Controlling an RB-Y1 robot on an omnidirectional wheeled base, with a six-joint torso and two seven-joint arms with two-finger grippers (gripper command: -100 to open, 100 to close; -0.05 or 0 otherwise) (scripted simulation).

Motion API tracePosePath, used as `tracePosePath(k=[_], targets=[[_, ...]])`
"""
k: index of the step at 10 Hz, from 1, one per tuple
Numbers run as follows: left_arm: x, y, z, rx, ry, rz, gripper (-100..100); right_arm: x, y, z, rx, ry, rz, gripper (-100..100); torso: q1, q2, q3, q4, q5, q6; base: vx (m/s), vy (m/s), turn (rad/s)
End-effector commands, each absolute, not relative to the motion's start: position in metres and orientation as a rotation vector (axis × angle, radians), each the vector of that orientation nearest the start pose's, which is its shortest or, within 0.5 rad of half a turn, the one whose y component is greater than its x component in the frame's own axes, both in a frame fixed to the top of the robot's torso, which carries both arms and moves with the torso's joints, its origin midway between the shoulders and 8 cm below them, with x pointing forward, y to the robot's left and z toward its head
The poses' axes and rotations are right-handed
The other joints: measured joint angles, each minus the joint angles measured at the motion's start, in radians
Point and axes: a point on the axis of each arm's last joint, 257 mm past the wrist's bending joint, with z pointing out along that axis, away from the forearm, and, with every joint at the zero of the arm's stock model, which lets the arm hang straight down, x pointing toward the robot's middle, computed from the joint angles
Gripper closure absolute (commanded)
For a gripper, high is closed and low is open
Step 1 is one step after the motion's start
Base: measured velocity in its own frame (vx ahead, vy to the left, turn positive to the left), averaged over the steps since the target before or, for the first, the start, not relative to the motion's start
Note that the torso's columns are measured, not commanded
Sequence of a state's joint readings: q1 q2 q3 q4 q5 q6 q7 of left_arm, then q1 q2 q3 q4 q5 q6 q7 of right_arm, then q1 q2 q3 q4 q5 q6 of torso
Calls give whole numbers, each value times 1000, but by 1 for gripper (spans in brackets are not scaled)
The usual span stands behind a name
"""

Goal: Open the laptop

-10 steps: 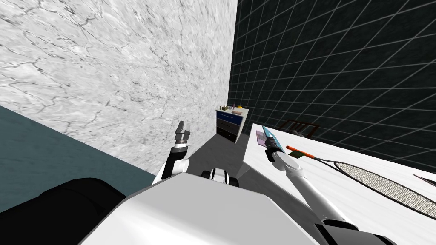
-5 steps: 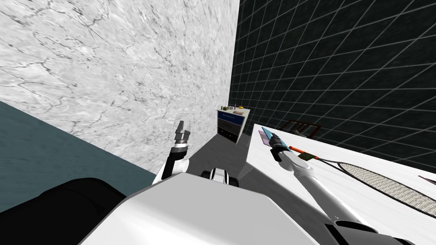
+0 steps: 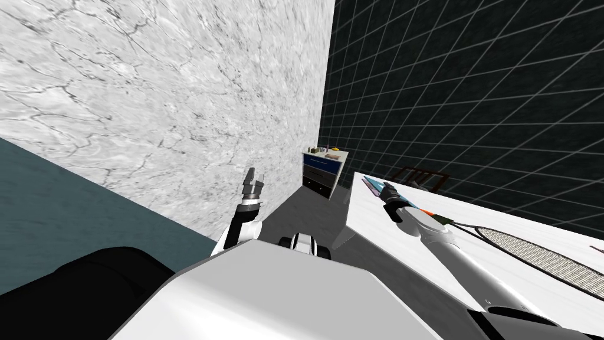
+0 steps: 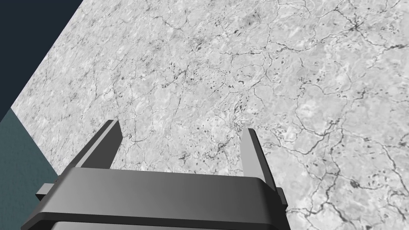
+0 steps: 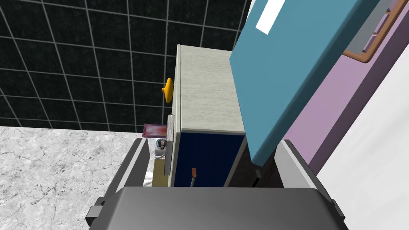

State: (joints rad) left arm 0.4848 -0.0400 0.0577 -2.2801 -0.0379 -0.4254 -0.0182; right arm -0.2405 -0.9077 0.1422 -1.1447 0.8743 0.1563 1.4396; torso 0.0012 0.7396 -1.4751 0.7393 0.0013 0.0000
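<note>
Laptop: the laptop (image 3: 373, 185) lies at the far corner of the white table (image 3: 519, 289), near its edge. Its teal lid (image 5: 287, 80) is partly raised above the purple base (image 5: 339, 96).
Right gripper: the right gripper (image 5: 211, 149) has its fingers wide apart and grasps nothing; the lid's corner sits between them.
Left gripper: the left gripper (image 4: 181, 133) is spread, empty and raised beside the torso.
Risk: the lid is not clamped, so it may slip off a finger and fall shut (likely if the push goes sideways). A hard push may shove the laptop off the edge.
</note>
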Motion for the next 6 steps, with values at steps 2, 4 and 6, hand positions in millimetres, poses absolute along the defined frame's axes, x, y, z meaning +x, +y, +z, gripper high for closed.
tracePosePath(k=[2,4,6], targets=[[353,300,15,-701,641,-1193,0,571,-578,-162,-1219,1485,-1462,0,-3,-1,0,-1,-1,0,0,3,2],[353,300,15,-701,641,-1193,0,571,-578,-164,-1221,1487,-1459,0,-1,0,0,0,0,0,0,0,0],[353,300,15,-701,641,-1193,0,571,-579,-164,-1220,1488,-1461,0,0,-1,0,-1,-1,0,0,0,0]])
